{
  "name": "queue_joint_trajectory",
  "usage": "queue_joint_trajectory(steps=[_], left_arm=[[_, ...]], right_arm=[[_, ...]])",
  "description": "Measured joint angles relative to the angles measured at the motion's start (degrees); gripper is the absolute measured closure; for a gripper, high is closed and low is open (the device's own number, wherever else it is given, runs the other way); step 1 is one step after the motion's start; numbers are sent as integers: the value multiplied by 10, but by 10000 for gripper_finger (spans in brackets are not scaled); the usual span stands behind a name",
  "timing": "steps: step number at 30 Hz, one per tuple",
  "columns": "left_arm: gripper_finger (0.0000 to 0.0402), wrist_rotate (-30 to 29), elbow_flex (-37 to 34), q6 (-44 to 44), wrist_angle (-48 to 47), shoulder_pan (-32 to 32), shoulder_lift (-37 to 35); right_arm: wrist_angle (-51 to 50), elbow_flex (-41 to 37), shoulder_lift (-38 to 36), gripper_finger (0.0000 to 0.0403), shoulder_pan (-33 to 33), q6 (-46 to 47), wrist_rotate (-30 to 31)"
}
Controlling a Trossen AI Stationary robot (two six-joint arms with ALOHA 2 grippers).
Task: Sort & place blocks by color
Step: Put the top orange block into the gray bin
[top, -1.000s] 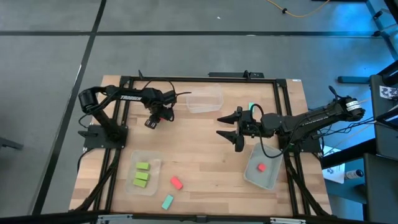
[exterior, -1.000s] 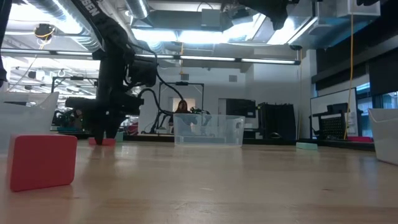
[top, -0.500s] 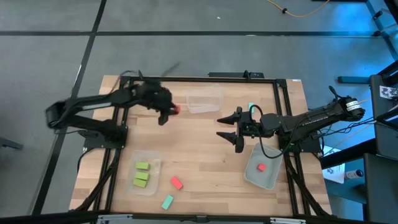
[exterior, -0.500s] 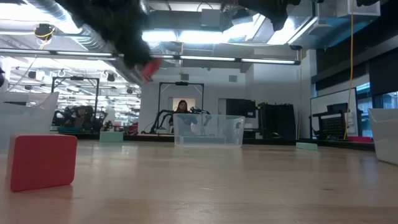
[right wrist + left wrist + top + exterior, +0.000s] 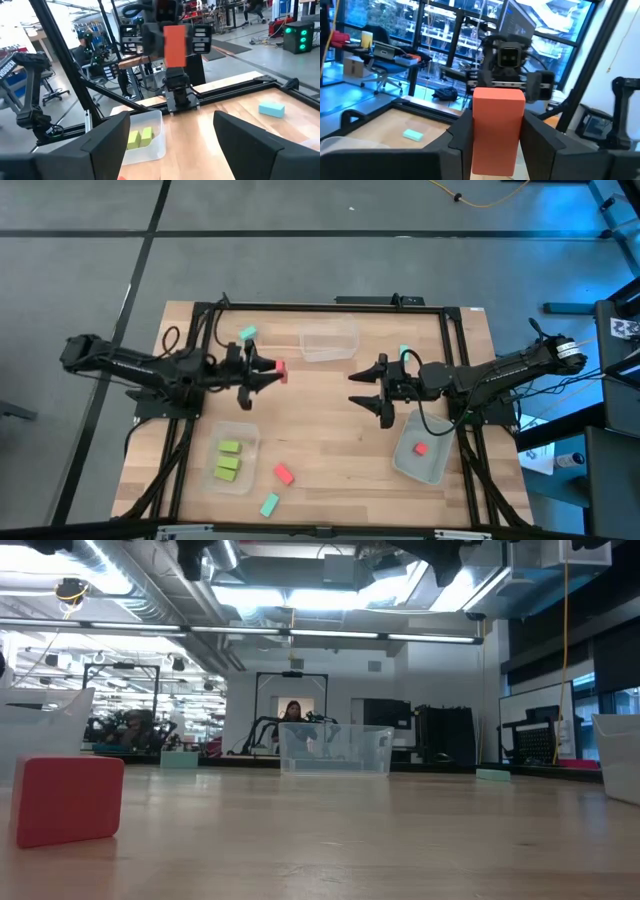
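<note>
My left gripper point(image 5: 270, 371) is held level above the table's left half, shut on a red-pink block point(image 5: 281, 370), which also shows in the left wrist view point(image 5: 498, 127) and in the right wrist view point(image 5: 175, 44). My right gripper point(image 5: 358, 384) is open and empty right of centre, facing the left gripper. Several lime green blocks point(image 5: 229, 460) lie in a clear tub point(image 5: 248, 442) at the near left. One red-pink block point(image 5: 420, 448) lies in a grey tub point(image 5: 404, 465) at the near right. Loose on the table lie a red-pink block point(image 5: 284, 473) and three teal blocks point(image 5: 269, 504), point(image 5: 247, 333), point(image 5: 403, 352). My left gripper pinches the red-pink block between its two fingers point(image 5: 462, 135), one on each of two opposite sides point(image 5: 476, 140). The fingers come level, pointing toward the table's right edge. The block's free end point(image 5: 499, 95) sticks out past the fingertips, and the block is lifted clear of the table.
A second clear tub point(image 5: 328, 342) stands at the far centre; it also shows in the low view point(image 5: 335, 750). A black frame point(image 5: 320, 305) runs round the tabletop. Bare wood lies between the two grippers and at the near centre.
My left gripper has taken the red-pink block from the table at the far left and lifted it clear. It has tipped from pointing down to level and pointing toward the table's right edge, and has carried the block a little toward the right. My right gripper has kept still.
</note>
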Motion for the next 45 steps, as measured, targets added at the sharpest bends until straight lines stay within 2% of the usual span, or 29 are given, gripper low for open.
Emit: queue_joint_trajectory(steps=[5, 19, 27, 31, 35, 45], left_arm=[[286, -15, 0, 7, 4, -21, 6], [286, -15, 0, 12, 16, -21, 6], [286, 3, 0, 12, 35, -21, 8], [286, 6, 2, 12, 74, -21, 40], [286, 23, 35, 12, 81, -18, 99], [286, 168, 186, 12, 78, 21, 290]], right_arm=[[0, 0, 0, 113, 0, 3, -14], [0, 0, 0, 113, 0, 17, -14], [1, 0, 0, 113, 0, 15, -14], [3, 0, 4, 113, 0, 60, -13], [1, 5, 17, 113, 0, 64, -31], [-15, 92, 133, 113, 0, 58, -79]])
